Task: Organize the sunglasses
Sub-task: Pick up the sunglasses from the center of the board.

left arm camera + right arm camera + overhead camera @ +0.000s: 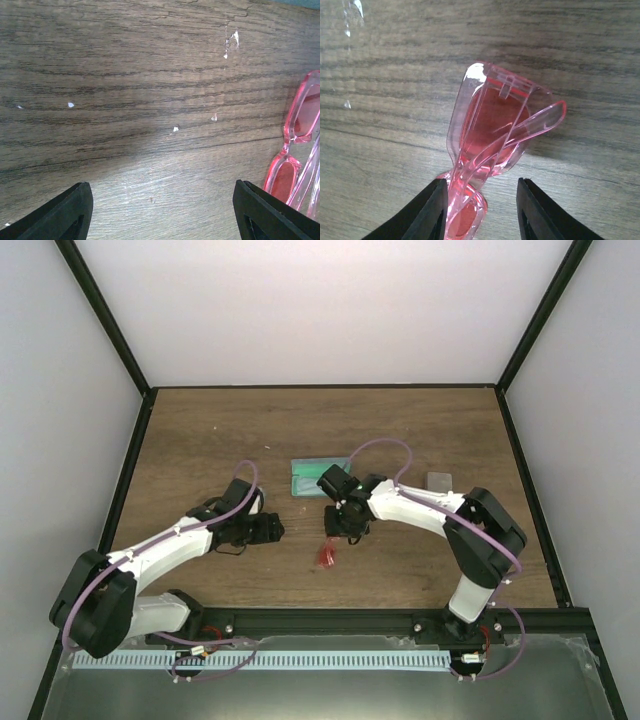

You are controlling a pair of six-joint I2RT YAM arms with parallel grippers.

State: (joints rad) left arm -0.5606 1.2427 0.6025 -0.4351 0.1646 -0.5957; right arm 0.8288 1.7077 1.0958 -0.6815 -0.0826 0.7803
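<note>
**Task item.** One pair of translucent pink sunglasses point(328, 554) with red-tinted lenses is in view. It lies on the wooden table point(200, 440), about midway between the two arms and nearer the near edge than the far edge. In the right wrist view the temple arms are folded across the lenses and the pair sits tilted on the wood, casting a shadow to one side.

**Right gripper.** The right gripper point(482, 181) is positioned over the near end of the sunglasses, with the frame passing between its jaws. The jaws stand apart. One jaw is against or just beside the frame; which of the two cannot be determined. The other jaw stands clear of the frame, with bare wood visible in the gap. The pair is not clamped.

**Left gripper.** The left gripper point(162, 184) is low over the table, to the left of the sunglasses. Its jaws are spread wide, with only bare wood between them. In the left wrist view the sunglasses appear at the right edge, outside the jaws.

**Surroundings.** A green-lined case point(312, 478) lies open just beyond the right gripper, partly covered by the wrist. A small grey item point(438, 480) lies further right, near the right arm.
</note>
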